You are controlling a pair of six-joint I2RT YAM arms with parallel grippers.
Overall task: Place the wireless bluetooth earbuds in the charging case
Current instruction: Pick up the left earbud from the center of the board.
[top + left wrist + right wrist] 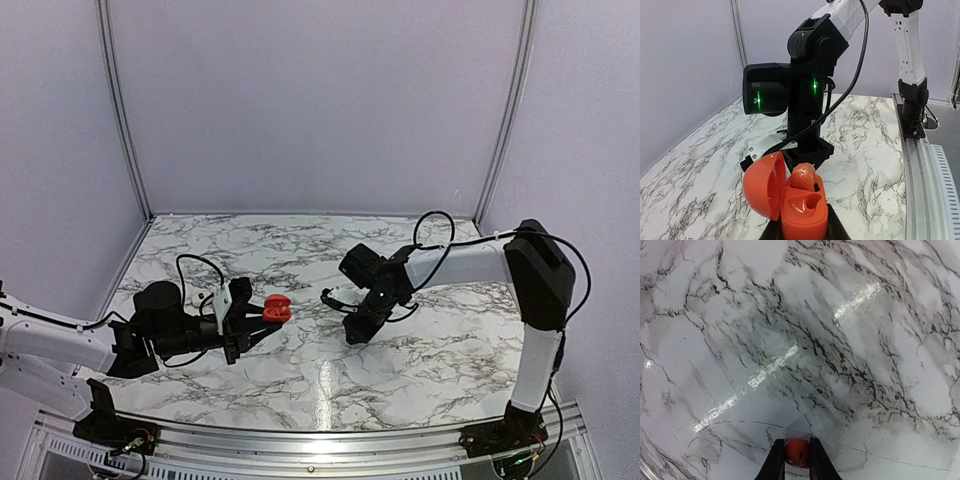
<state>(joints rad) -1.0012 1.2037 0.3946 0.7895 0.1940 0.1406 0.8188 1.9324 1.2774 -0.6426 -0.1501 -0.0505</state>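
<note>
Our left gripper [258, 320] clamps the open case [802, 215], one earbud [802, 176] seated, while our right gripper [797, 461] pinches the other earbud [797, 450], which we judge must next go into the empty slot [811, 202]

Right arm [468, 262]: white link shells, black joints and elbow block, black cable [866, 30] looping off wrist, green LEDs [814, 85] lit on wrist housing. Left arm [50, 345]: same white/black build. Fingers [774, 462] black, slim.

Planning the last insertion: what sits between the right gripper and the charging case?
Nothing: in the top external view only bare marble table separates the charging case, held by the left gripper, from the right gripper, which pinches an earbud.
</note>
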